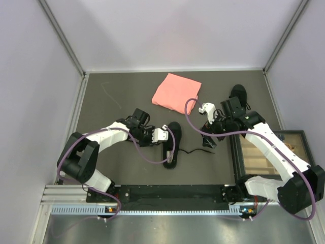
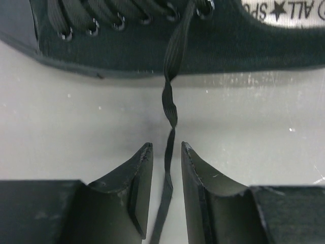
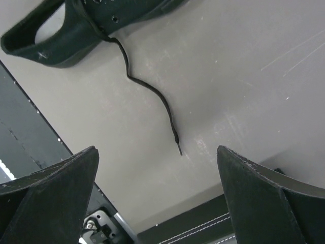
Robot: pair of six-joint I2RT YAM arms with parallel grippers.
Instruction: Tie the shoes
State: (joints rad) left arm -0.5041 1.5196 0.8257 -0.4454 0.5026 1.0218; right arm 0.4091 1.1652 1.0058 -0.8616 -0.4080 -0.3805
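Left gripper [image 2: 166, 148] narrow, thin black lace [image 2: 170, 114] from black canvas low-top shoe [image 2: 127, 48] at frame top running between jaws, not pinched; right gripper [image 3: 157, 150] wide, empty.

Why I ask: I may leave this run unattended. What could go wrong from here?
1. The lace runs between the fingers of the left gripper, which stand narrowly apart; thin and twisted, it may slip out as they close.
2. The right gripper hangs wide open above a free lace end lying flat on the table; a pinch there may miss or scrape.
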